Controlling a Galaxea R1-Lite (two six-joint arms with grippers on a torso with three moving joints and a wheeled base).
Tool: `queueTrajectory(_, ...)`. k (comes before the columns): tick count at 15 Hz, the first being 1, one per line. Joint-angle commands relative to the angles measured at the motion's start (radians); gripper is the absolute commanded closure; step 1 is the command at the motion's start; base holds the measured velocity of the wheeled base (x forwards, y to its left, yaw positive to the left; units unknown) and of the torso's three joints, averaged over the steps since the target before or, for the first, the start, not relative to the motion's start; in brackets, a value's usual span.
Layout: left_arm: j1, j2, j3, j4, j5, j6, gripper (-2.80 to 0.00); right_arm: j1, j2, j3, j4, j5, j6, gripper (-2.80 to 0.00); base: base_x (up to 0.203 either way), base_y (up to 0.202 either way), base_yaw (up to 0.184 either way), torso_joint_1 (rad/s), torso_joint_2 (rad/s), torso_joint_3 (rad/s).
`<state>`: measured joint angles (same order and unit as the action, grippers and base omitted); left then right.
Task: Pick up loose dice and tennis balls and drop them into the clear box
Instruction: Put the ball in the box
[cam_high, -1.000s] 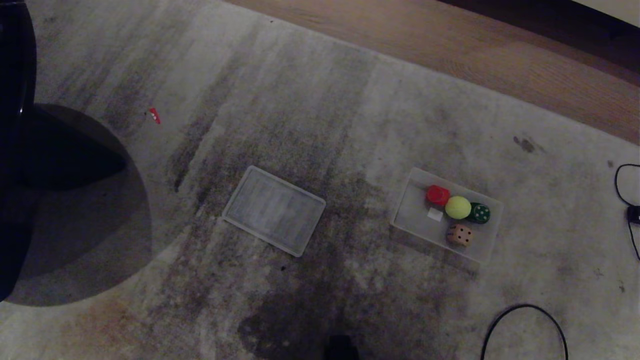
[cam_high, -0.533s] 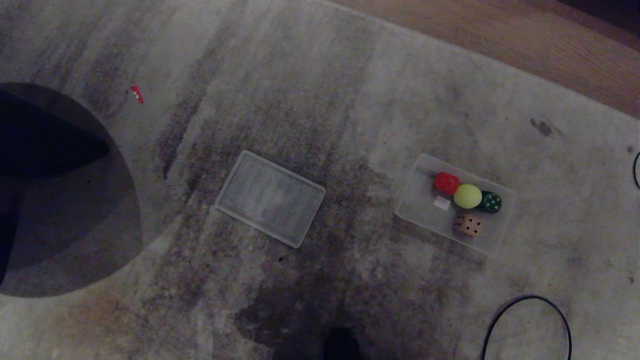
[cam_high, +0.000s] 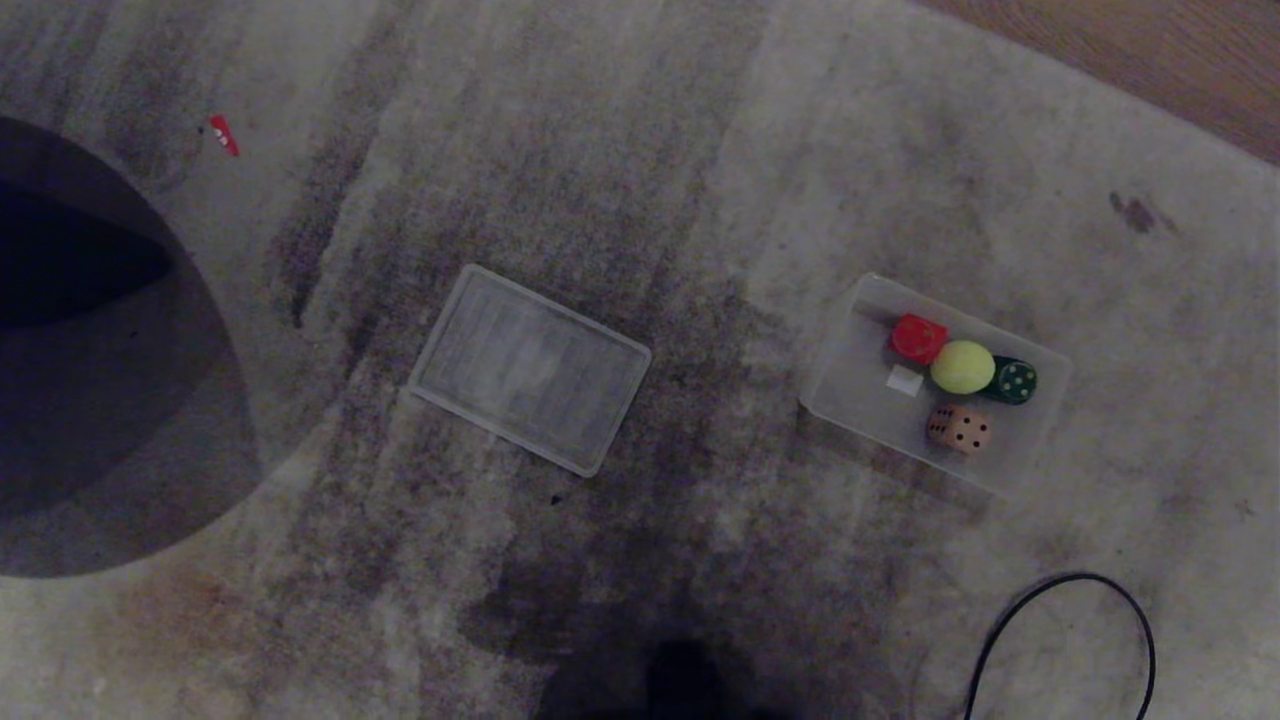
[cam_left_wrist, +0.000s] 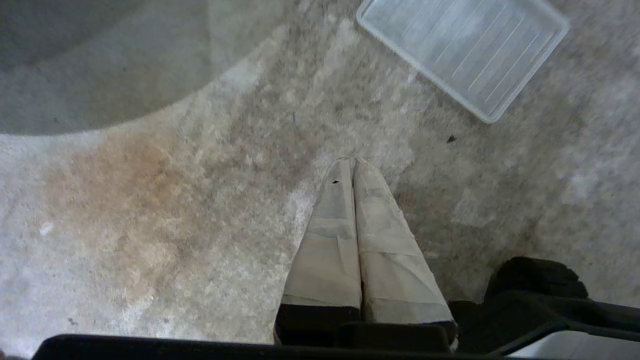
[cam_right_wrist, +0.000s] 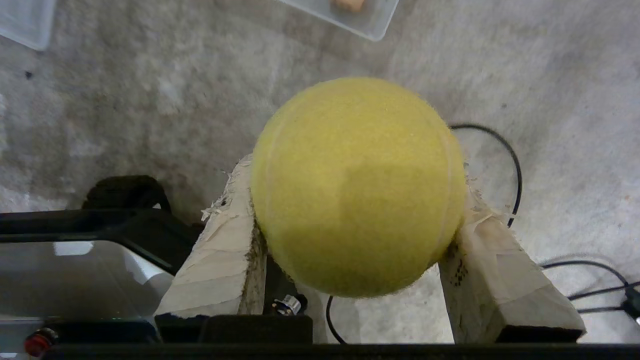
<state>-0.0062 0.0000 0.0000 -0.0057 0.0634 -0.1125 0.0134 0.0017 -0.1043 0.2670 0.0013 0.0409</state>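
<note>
In the head view the clear box (cam_high: 860, 385) is sitting at the right of the frame, long axis slanting down to the right, already holding a red die (cam_high: 918, 338), one ball (cam_high: 962, 367), a green die (cam_high: 1014, 381) and a peach die (cam_high: 959, 429); neither arm is showing.

The left wrist view is showing the left gripper (cam_left_wrist: 354, 161) pressed together, hanging over carpet with the flat lid (cam_left_wrist: 462, 52) at upper right.

In the right wrist view the right gripper (cam_right_wrist: 350, 195) is pinching a tennis ball (cam_right_wrist: 357, 185), and the box corner is lying ahead at the top edge, so the right arm is probably nearer.

Dim, mottled grey carpet (cam_high: 620, 180), wooden floor (cam_high: 1180, 60) at far edge, looped black cable (cam_high: 1060, 590).
</note>
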Motion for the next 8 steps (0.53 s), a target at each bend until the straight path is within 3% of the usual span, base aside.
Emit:
queueTrajectory(1,0.0,0.002,0.002,0.0,0.001,-0.001,0.0,0.0,0.0,0.0,0.001,0.0,0.001,0.0,0.0,0.0,0.0,0.0,0.0,-0.195)
queueTrajectory(8,0.0,0.002,0.002,0.001,-0.002,0.0,0.0,0.0,0.0,0.0,0.001,0.0,0.005,0.0,0.0,0.0,0.0,0.003,0.0,-0.16)
